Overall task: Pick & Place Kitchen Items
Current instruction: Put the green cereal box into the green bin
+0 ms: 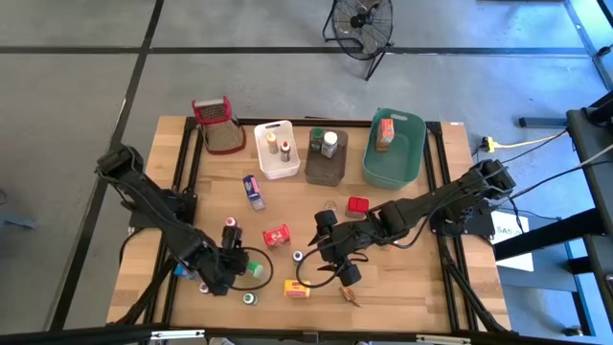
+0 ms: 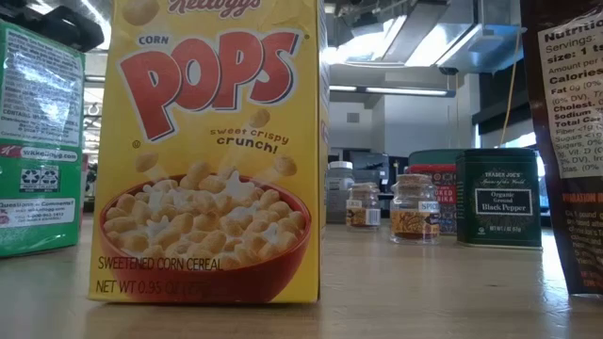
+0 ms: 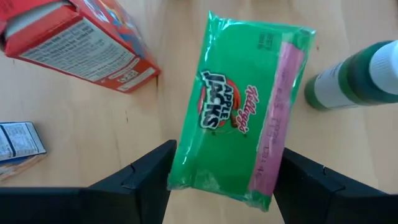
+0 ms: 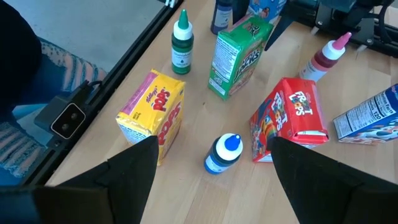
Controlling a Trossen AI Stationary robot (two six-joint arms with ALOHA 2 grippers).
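With both arms low over the front half of the desk (image 1: 421, 278), I see the left pincer (image 3: 227, 152) near the front-left corner, part open around a green Apple Jacks box (image 3: 239, 112). The box stands just beside a green bottle (image 4: 181, 43). The right pincer (image 4: 212, 142) hangs open and empty near the middle of the front edge, jaws spread wide. Below it are a yellow Corn Pops box (image 4: 155, 115), a blue-capped bottle (image 4: 222, 154) and a red Froot Loops box (image 4: 289, 124). These three sit near one another but apart, so the front edge is crowded. Along the far edge stand a grater (image 1: 218, 125), a white tub (image 1: 278, 149), a brown tub (image 1: 326, 158) and a green tub (image 1: 395, 149). Between that row and the front cluster, only a blue box (image 1: 253, 190), a small glass jar and a red tin (image 1: 357, 204) break the bare wood. The front-right corner lies open.
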